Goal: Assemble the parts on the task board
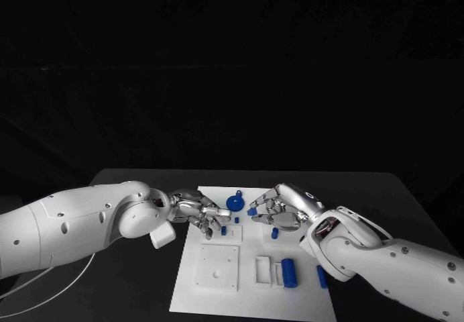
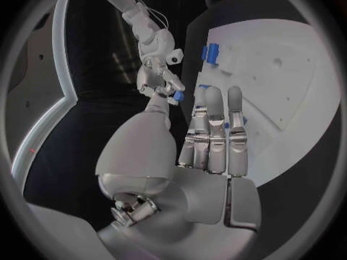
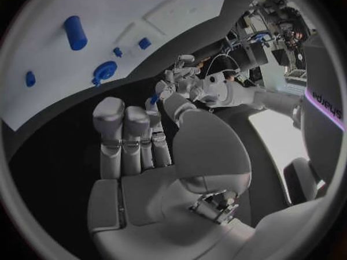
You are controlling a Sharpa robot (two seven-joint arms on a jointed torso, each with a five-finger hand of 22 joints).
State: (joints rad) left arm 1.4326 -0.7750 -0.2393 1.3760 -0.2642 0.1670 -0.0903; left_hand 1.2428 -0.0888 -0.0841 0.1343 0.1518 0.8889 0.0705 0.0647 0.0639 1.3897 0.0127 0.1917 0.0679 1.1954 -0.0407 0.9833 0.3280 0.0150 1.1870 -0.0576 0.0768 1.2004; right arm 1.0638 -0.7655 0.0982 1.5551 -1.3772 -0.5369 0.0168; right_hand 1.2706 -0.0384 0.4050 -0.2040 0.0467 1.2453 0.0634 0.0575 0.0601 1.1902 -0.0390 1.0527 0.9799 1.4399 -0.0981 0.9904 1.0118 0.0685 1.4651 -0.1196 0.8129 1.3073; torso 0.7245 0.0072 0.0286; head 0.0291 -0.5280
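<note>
A black table (image 1: 387,194) fills the lower half of the head view, its matte top bare along the far edge and towards both far corners. The wrist views show the same dark top (image 2: 311,179) (image 3: 43,156). By the table's near left corner runs a thin white cable (image 1: 68,277) in a loose curve; whether it touches the top cannot be told

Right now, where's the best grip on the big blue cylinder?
Take the cylinder at mid-length, coming straight down, fingers across its round sides. It lies flat, long axis toward the robot, so the ends give little hold. The white block sits close on its left, so that finger likely has a tight gap.
</note>
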